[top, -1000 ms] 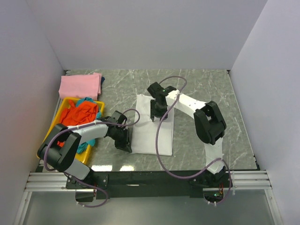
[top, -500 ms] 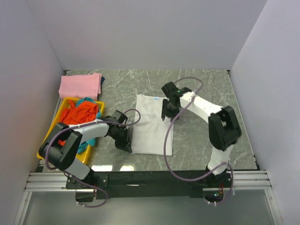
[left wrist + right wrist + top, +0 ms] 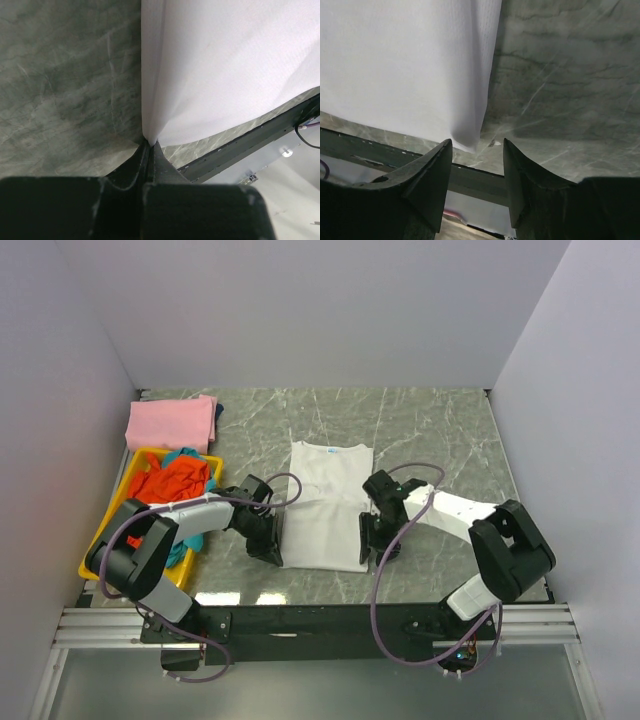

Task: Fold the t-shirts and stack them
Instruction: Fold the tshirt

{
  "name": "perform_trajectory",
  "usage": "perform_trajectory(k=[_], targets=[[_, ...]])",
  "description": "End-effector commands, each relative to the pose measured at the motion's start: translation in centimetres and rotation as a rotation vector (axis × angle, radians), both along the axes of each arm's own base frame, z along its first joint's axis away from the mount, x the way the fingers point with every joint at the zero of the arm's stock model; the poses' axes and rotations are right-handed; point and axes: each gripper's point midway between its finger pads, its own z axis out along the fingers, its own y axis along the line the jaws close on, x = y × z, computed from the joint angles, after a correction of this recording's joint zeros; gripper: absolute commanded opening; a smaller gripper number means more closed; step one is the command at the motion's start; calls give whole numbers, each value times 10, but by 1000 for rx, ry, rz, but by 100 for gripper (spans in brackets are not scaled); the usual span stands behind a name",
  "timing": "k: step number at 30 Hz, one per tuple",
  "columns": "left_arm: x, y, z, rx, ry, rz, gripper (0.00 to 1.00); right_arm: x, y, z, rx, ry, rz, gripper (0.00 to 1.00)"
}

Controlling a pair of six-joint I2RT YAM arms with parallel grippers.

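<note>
Our right tool [image 3: 368, 544] has dropped from the middle to the right hem corner of the plain white cloth t-shirt [image 3: 325, 502] lying by the near edge of the tabletop [image 3: 440, 440], jaws released, while our left tool [image 3: 270, 550] clenches the left hem corner, ready to fold.

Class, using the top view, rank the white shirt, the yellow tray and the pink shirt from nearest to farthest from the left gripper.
1. White shirt: near-left corner held by the left gripper.
2. Tray: just left.
3. Pink shirt: far-left corner.

Robot lab booth — blank white walls [image 3: 300, 310], aluminium frame [image 3: 530, 623].
</note>
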Motion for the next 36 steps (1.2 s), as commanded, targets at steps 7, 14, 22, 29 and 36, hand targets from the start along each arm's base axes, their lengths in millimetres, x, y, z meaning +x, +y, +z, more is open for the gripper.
perform_trajectory(k=[7, 14, 22, 29, 36], targets=[[-4, 6, -5, 33, -8, -26, 0, -12, 13, -1, 89, -1, 9, 45], [-3, 6, -3, 31, -15, -16, 0, -20, 17, -9, 105, 38, 35, 41], [-6, 9, -5, 35, -15, -13, 0, -23, 17, -18, 79, 64, 51, 29], [0, 12, 1, 53, -53, 24, 0, -25, 12, -14, 57, 59, 48, 4], [19, 12, 44, 38, -182, 101, 0, -6, 15, 31, 67, -49, 12, 0]])
